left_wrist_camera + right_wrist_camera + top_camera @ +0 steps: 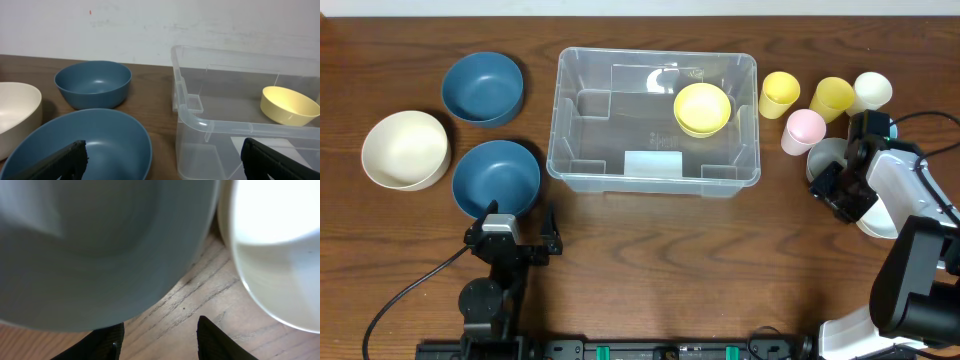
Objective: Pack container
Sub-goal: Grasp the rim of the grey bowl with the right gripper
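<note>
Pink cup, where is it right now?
In the overhead view, the pink cup stands right of the container, just in front of two yellow cups.

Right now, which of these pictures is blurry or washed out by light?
Overhead view: sharp, a white glint on the container at its far wall. Left wrist view: fairly crisp, evenly lit. Right wrist view: the grey bowl is a close blur, the white bowl blown out; only the wood table looks sharp.

Left arm (498, 262), below-left of the container (582, 75): black housings, grey top plate, black cable (405, 292). Right arm (900, 190), right of container: white covers over black joints.
</note>
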